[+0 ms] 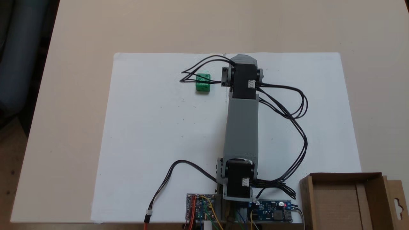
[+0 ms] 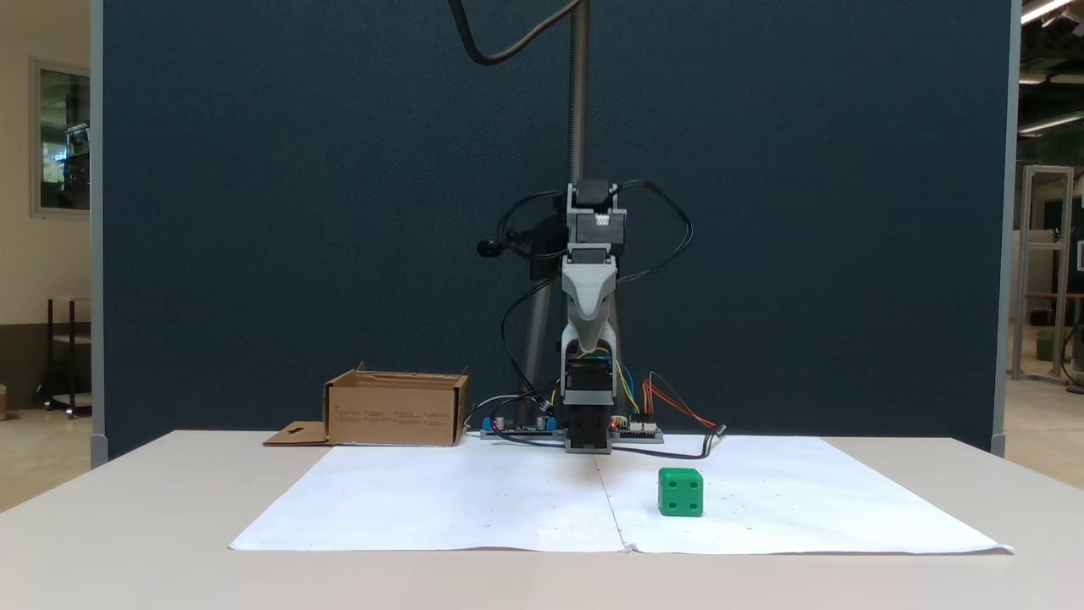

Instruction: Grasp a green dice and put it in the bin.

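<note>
Gripper (image 2: 589, 343): in the fixed view facing the arm it points mostly down at the table, folded down against the arm; jaw state cannot be told. From above, the arm's upper link (image 1: 241, 127) covers it. Bin (image 1: 346, 201), off to one side of the gripper near the arm's base: cut by the bottom edge from above. Dice (image 2: 680, 492), in front of the gripper: its rear faces are hidden. Circuit boards (image 1: 271, 214) at the base: cut off and too small to read.

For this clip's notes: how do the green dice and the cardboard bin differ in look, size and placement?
The green dice is a small, solid, bright green cube with pips; the bin is a much larger, open-topped brown cardboard box. The dice lies on the white paper sheet; the bin stands over a corner of the sheet, beside the arm's base. Both rest upright on the table, untouched by the arm.
</note>
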`<state>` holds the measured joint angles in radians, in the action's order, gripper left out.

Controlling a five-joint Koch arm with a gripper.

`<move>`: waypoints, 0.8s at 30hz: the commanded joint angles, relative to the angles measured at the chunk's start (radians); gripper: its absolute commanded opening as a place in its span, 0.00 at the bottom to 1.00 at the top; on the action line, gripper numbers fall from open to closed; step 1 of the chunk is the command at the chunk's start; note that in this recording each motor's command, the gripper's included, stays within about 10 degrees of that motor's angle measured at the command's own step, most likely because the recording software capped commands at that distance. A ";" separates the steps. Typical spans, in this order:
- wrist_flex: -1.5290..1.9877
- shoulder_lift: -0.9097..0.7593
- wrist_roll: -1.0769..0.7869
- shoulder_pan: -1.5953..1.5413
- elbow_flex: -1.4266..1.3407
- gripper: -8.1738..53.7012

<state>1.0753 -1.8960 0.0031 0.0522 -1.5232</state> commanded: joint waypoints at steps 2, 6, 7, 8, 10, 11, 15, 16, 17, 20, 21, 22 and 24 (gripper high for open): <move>0.204 0.017 0.066 -0.015 0.060 0.83; 0.366 0.083 0.115 -0.057 0.152 0.83; 0.402 0.097 0.132 -0.074 0.167 0.83; 0.428 0.100 0.153 -0.089 0.181 0.83; 0.430 0.121 0.216 -0.140 0.210 0.83; 0.428 0.126 0.242 -0.158 0.221 0.83; 0.417 0.155 0.319 -0.178 0.273 0.84; 0.413 0.169 0.328 -0.179 0.284 0.84; 0.403 0.187 0.331 -0.186 0.291 0.84; 0.377 0.252 0.357 -0.195 0.311 0.84; 0.365 0.270 0.362 -0.202 0.314 0.84; 0.356 0.284 0.367 -0.210 0.316 0.84; 0.339 0.295 0.382 -0.227 0.319 0.84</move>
<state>1.3837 -1.5877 0.3037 -0.1549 -1.2655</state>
